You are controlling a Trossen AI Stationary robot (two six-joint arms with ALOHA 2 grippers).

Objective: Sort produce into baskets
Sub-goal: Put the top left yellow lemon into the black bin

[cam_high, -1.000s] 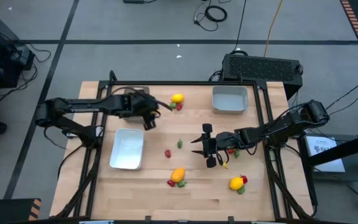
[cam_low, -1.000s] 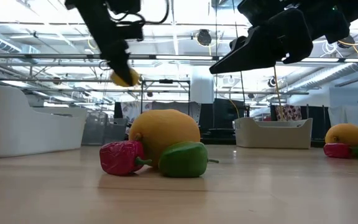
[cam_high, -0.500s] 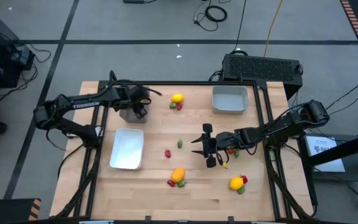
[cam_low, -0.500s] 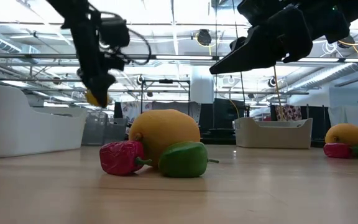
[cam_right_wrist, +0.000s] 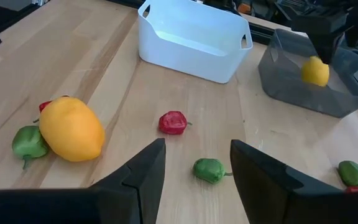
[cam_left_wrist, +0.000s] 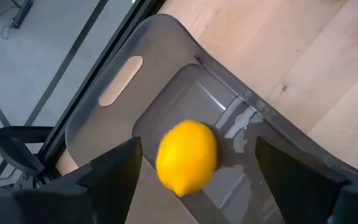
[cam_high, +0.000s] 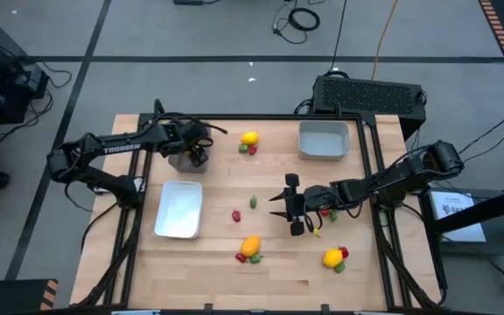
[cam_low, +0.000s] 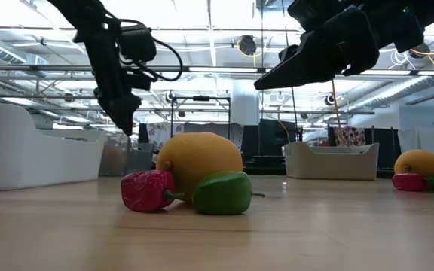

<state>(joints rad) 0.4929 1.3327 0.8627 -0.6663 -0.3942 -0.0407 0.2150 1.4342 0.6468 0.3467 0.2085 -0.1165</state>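
Left tool point(cam_left_wrist: 194, 180) stands released above the grey bin point(cam_left_wrist: 185, 81) at the surface's far left corner — the lemon point(cam_left_wrist: 186, 157) is mid-drop. Risk: it bounces over the rim. Right tool point(cam_high: 292, 205) — spread, empty — waits mid-surface.

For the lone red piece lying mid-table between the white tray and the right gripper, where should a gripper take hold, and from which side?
Judging by the pictures, grip the red piece across its rounded body, coming straight down from above. It lies alone on the bare table, apart from the green piece nearby, so fingers have room on either side. The right gripper, open, is nearest.
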